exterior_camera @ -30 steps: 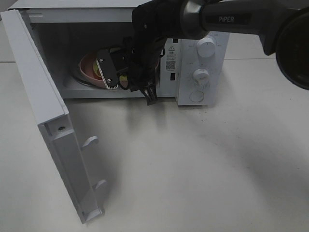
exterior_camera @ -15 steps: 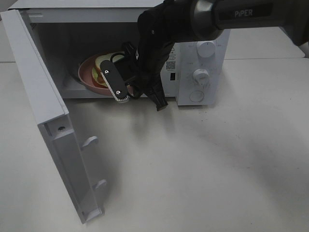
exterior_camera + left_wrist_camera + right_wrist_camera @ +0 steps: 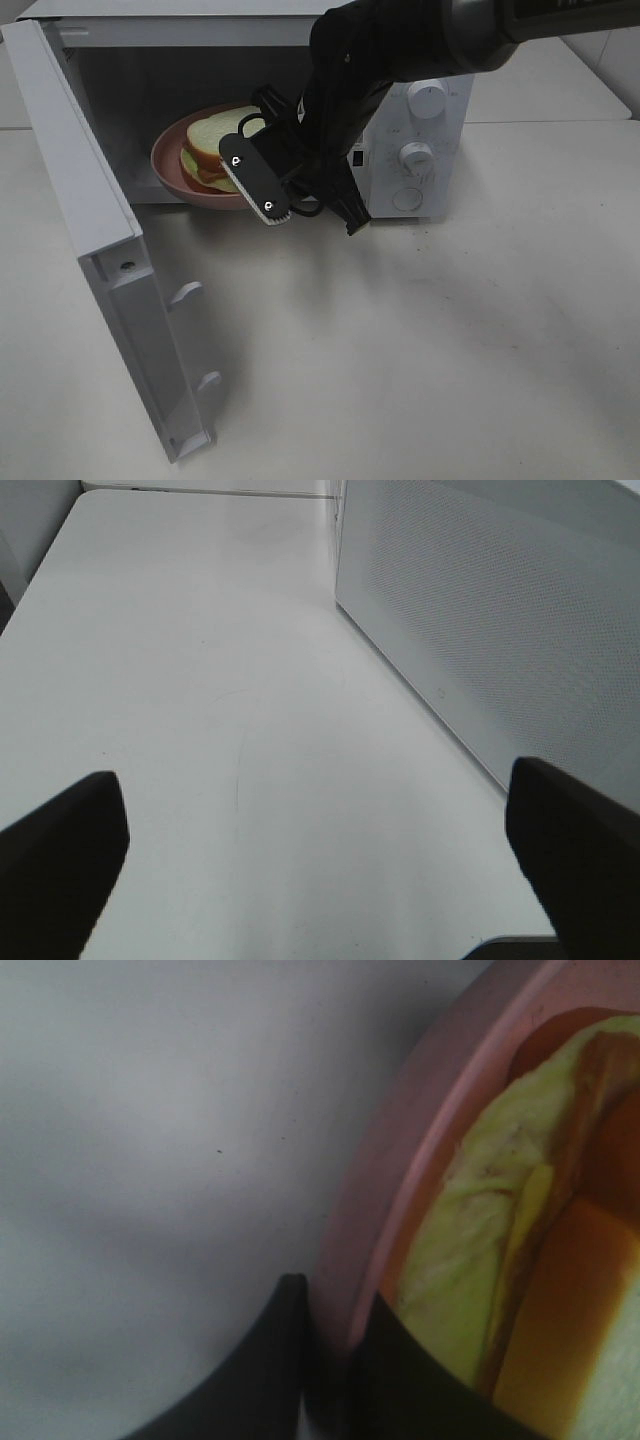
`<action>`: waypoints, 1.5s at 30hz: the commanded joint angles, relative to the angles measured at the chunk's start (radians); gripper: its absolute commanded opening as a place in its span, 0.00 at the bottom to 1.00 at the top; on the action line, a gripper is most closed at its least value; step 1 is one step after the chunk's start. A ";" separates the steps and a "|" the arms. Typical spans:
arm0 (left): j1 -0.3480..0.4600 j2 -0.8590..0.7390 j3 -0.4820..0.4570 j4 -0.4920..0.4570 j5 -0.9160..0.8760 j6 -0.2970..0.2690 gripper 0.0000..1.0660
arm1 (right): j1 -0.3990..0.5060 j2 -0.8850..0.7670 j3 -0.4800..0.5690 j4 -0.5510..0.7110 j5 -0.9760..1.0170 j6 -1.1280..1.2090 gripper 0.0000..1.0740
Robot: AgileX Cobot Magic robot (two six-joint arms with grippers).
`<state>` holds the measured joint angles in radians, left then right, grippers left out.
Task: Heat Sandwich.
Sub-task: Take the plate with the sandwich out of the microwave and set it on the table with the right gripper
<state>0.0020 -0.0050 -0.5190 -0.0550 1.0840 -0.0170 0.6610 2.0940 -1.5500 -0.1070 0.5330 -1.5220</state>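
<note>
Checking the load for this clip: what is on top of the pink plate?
The sandwich lies on the pink plate, bread over pale filling. The right tool, shut on the rim, covers the plate's near edge and part of the sandwich.

The scene is viewed from high above by the exterior camera, which is aimed steeply down at the front of the microwave (image 3: 400, 120), so that its open door (image 3: 100, 250) and the desk (image 3: 450, 350) before it are taken in at middle range. By the left wrist camera, held low beside the microwave, the desk (image 3: 200, 680) is looked along, with a perforated white panel (image 3: 500, 610) seen close at one side. The right wrist camera is pressed very close to the pink plate (image 3: 400, 1160) and the sandwich (image 3: 480, 1260), both of which are also seen at the microwave's mouth in the exterior view.
</note>
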 commanded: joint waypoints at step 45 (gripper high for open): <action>0.004 -0.016 0.003 -0.002 -0.015 0.001 0.92 | 0.062 -0.654 0.687 -0.003 -0.146 0.001 0.00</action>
<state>0.0020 -0.0050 -0.5190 -0.0550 1.0840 -0.0170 0.7200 1.4760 -0.8740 -0.1080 0.4090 -1.5480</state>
